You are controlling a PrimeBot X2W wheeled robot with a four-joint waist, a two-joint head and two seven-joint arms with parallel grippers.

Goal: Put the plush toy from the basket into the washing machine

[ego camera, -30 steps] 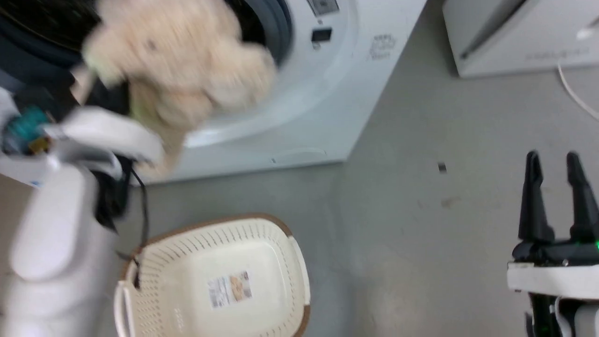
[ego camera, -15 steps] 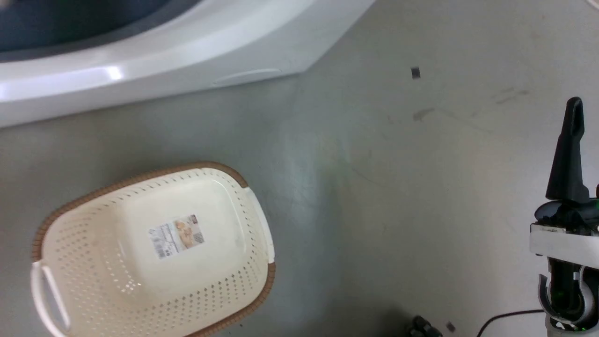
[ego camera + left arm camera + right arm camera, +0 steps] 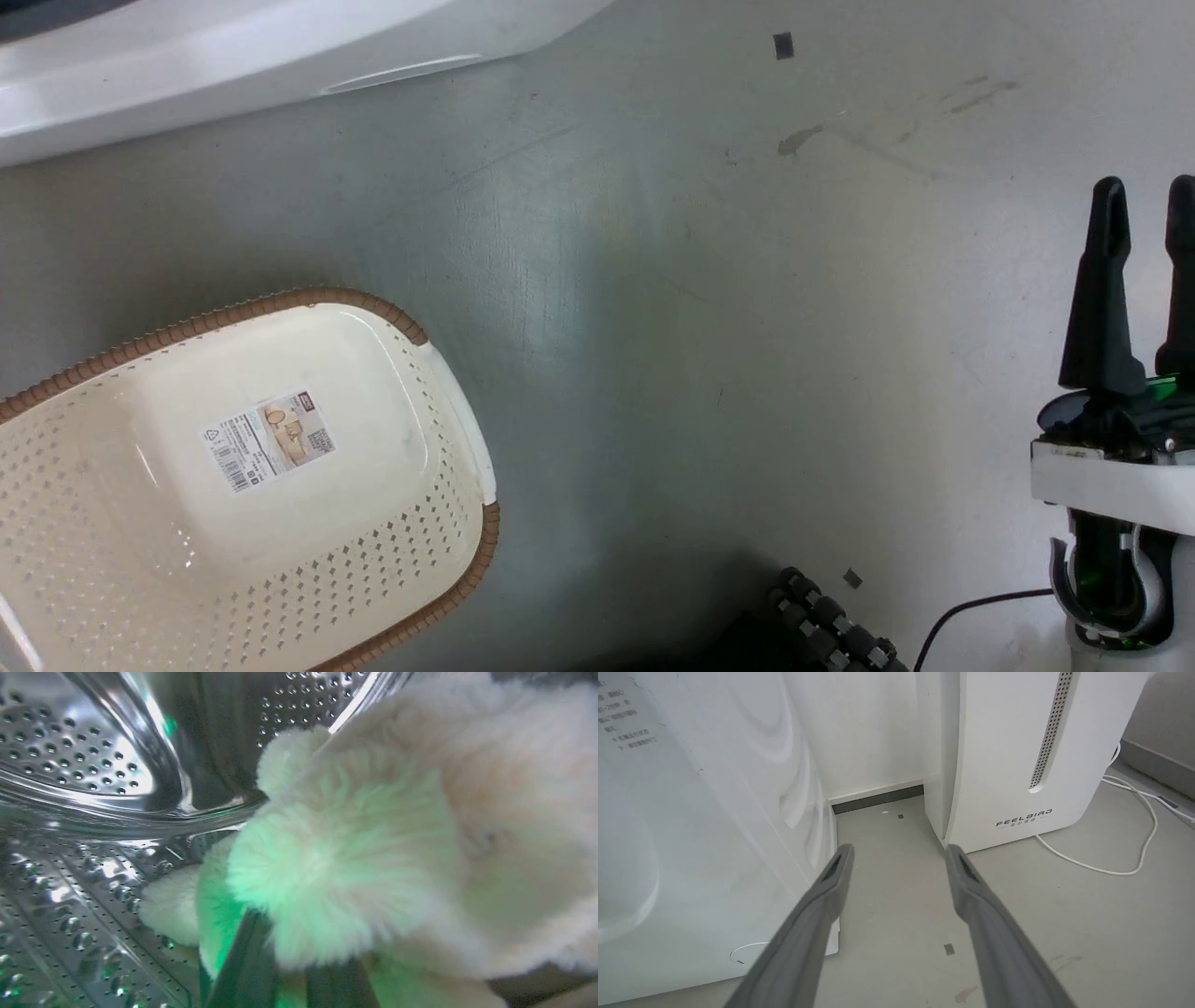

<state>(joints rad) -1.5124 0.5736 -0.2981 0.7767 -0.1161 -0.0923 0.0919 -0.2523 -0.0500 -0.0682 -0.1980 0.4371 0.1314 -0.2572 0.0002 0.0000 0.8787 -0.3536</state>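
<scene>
Plush toy (image 3: 355, 849), a fluffy cream-beige stuffed animal with shaggy fur, lies across the 2 dark fingers of the left gripper (image 3: 292, 975). It is inside the shiny perforated steel drum (image 3: 70, 742) of the large white front-loading washing machine (image 3: 187, 65). Fur buries the fingertips, so I cannot tell whether these jaws clamp the plush toy or have let go. 1 rounded limb reaches the drum wall at lower left.

The step in hand, as I judge it, is the release. To do it well, the jaws should spread wide so the long fur slips free. The arm should then draw straight back through the opening, since a slanted pull could snag the fur and drag the toy out. No limb should hang over the door seal.

The right gripper (image 3: 1145, 187) hangs over the grey floor (image 3: 700, 327), jaws apart, grasping nothing. The oval cream-white perforated basket (image 3: 373, 308) with a brown rim stands on the floor near the washing machine, its bottom label (image 3: 268, 441) showing.

1 second ago the head camera showed the toy held up before the porthole. The camera has since tilted down to the floor, and the toy is now in the drum. The basket held no toy then either.
</scene>
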